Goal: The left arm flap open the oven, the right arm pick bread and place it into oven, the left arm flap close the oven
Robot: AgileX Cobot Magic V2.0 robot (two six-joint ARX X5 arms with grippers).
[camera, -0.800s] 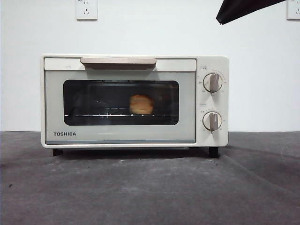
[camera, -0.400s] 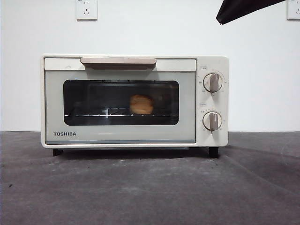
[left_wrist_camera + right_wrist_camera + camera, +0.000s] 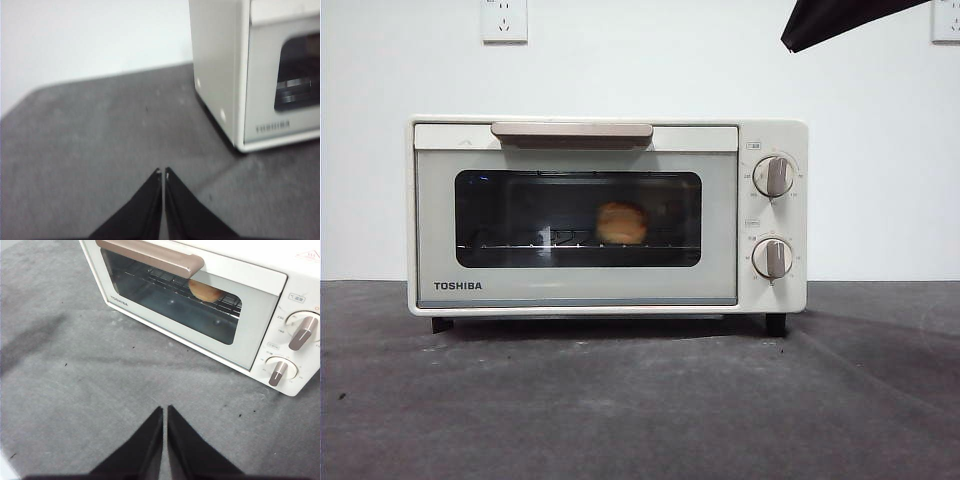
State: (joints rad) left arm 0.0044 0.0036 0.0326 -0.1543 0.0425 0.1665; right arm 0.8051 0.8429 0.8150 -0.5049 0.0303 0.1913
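Front view: oven (image 3: 608,215) standing on the grey table (image 3: 640,400), door closed, bread (image 3: 621,222) resting on the wire rack (image 3: 520,245) behind the dark glass, a black arm tip (image 3: 840,18) high above the oven's knobs (image 3: 773,176). Left wrist view: left gripper (image 3: 163,172) clenched, hovering over bare table well apart from the oven's side wall. Right wrist view: right gripper (image 3: 165,410) also clenched and empty, poised above the table in front of the oven door, bread visible under the handle (image 3: 150,257).
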